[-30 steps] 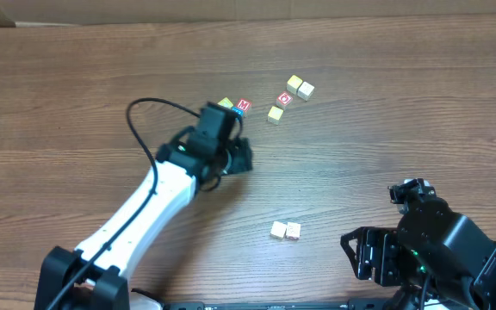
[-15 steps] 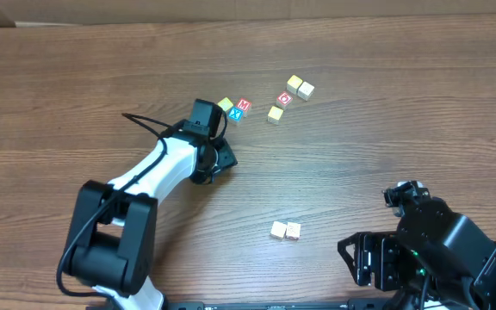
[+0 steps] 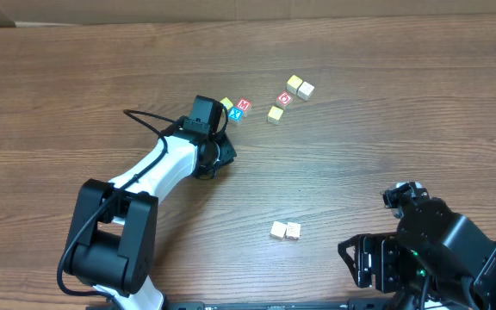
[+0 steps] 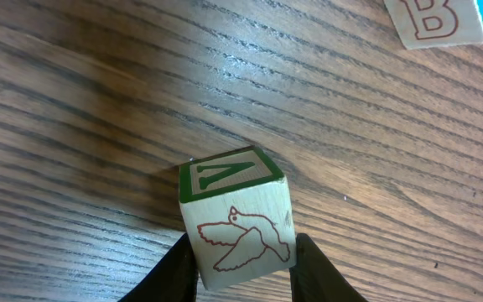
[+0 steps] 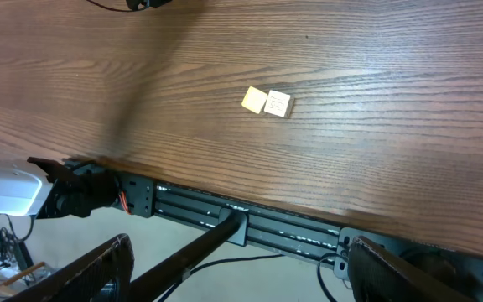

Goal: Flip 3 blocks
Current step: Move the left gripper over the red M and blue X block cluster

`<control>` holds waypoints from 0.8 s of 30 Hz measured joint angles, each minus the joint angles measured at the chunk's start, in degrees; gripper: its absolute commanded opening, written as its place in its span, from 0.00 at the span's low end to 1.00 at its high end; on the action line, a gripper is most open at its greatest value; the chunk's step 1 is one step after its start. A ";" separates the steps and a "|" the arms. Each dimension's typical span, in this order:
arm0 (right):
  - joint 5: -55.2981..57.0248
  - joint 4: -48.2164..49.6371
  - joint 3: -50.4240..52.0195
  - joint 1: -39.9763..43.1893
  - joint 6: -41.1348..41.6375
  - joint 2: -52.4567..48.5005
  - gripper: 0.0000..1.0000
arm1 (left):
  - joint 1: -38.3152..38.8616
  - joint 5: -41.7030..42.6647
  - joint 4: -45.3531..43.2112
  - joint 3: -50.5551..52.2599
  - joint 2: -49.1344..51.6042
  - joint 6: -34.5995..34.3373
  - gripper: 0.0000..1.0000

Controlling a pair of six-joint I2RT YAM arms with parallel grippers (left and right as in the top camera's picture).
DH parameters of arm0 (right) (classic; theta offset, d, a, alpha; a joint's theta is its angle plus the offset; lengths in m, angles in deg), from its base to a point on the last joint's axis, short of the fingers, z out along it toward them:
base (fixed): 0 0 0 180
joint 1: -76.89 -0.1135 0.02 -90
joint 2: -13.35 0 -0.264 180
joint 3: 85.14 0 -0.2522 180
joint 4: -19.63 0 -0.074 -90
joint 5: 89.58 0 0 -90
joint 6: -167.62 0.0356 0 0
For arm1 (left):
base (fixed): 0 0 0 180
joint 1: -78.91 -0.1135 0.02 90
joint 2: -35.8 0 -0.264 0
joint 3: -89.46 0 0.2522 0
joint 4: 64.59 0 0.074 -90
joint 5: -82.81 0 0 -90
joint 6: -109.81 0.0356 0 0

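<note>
B block (image 4: pixel 426 23) cut by edge

Table (image 4: pixel 350 101): brown wood grain, smooth, faint sheen under the light. Block (image 4: pixel 237 222): pale bare wood, matt, with green and red printed ink. Left arm (image 3: pixel 158 172) shell: white plastic, smooth.

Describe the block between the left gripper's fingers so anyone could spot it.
On the wooden table, follow the white arm to the left gripper. The block between its fingers, unlike the red B block, has a green side and a bird outline on its top.
</note>
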State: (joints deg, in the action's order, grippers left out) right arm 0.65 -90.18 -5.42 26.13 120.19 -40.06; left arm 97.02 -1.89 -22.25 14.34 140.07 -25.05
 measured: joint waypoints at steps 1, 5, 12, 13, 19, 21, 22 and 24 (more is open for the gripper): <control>0.02 -0.02 0.00 0.00 -0.13 0.00 0.82 | 0.00 -0.02 0.09 -0.04 0.00 -0.02 0.24; 0.00 0.00 0.00 0.00 -0.22 -0.02 0.82 | 0.00 -0.20 0.55 -0.24 0.00 0.61 0.13; 0.00 -0.09 0.00 0.00 -0.22 0.00 0.82 | 0.00 -0.31 5.77 -1.55 0.00 5.31 0.07; 0.02 -0.07 0.00 0.00 -0.22 -0.02 0.82 | 0.00 -0.42 6.71 -1.75 0.00 6.38 0.07; 0.00 0.02 0.00 0.00 -0.26 0.00 0.83 | 0.02 0.15 12.59 -3.19 0.00 14.16 0.04; 0.00 0.11 0.00 0.00 -0.24 0.00 0.83 | 0.26 0.55 14.23 -3.26 0.00 16.22 0.04; 0.00 0.15 0.00 0.00 -0.26 0.00 0.83 | 0.66 0.70 15.08 -3.26 0.00 16.98 0.04; 0.00 0.37 0.00 0.00 -0.24 0.00 0.83 | 1.86 0.81 15.76 -3.26 0.00 18.45 0.04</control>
State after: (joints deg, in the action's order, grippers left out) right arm 0.65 -89.81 -5.42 26.13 119.95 -40.06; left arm 98.88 -1.08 -6.49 11.08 140.07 -6.60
